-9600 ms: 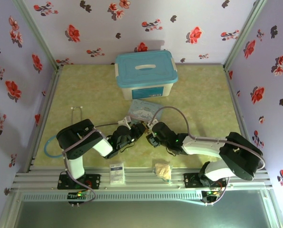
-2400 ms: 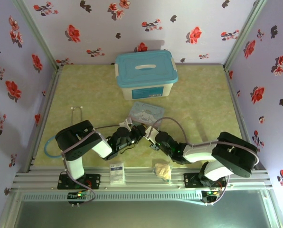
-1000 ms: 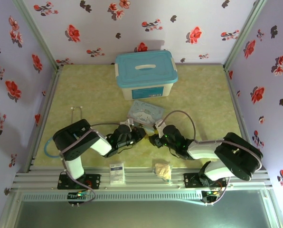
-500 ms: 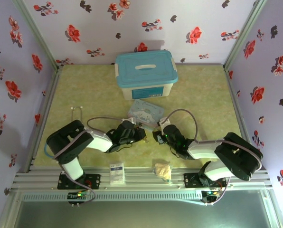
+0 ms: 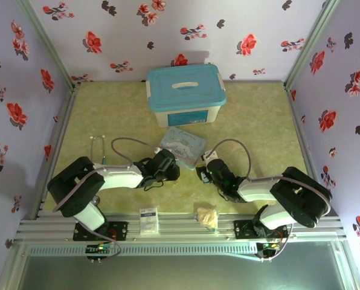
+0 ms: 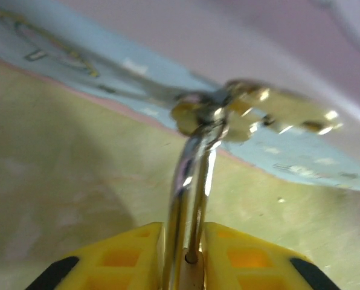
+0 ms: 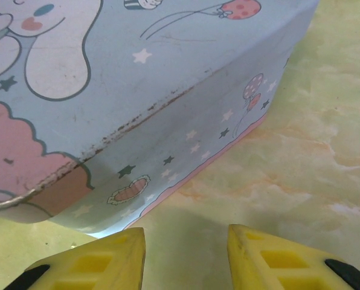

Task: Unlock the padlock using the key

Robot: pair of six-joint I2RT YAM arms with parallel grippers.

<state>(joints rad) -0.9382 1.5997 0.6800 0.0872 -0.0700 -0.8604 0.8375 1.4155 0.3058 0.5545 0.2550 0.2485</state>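
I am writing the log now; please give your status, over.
Left fingers shut on padlock, silver shackle pointing out. Right fingers open, empty, facing blue tin. Blurred brass pieces at shackle tip, unidentified.

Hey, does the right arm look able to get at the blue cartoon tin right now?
Probably yes: the right tool is open and the blue cartoon tin lies just ahead of it, with nothing between them.

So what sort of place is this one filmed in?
Probably a purpose-built robot recording booth: floral wallpaper walls close in a marbled green table, two robot arms are bolted to an aluminium rail at its near edge, and a teal-lidded storage box serves as a prop.
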